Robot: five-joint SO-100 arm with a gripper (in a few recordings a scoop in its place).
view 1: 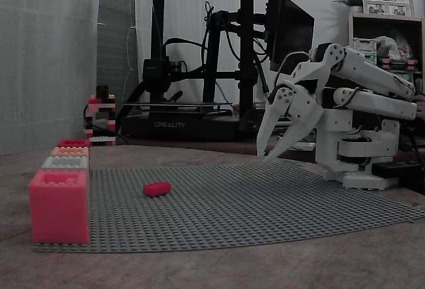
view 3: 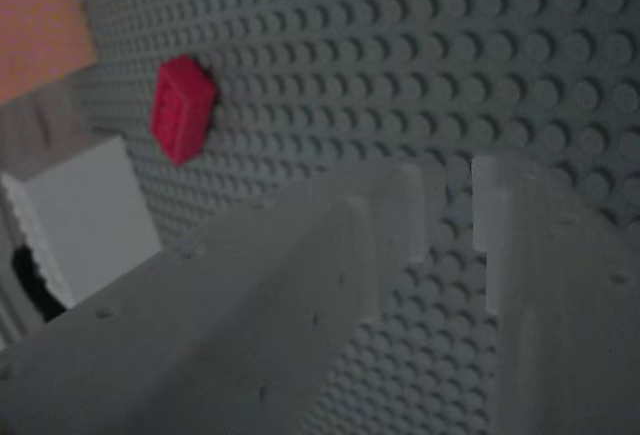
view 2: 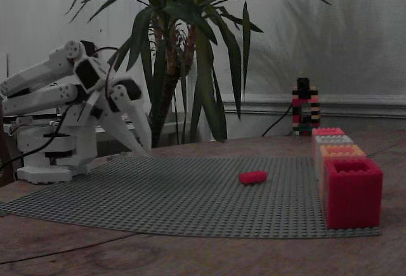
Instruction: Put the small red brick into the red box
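We're sitting with the end effector (view 1: 274, 154) empty, fingers slightly apart, well away from the small red brick (view 1: 157, 189); it's tiny and flat, so we could easily nudge it instead of gripping.

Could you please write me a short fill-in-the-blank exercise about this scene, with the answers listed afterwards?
1. The small red brick lies on the grey studded ____.
2. The gripper holds ____.
3. In a fixed view, the red box is the ____ of the row of four boxes from the camera.

Missing words: baseplate; nothing; farthest.
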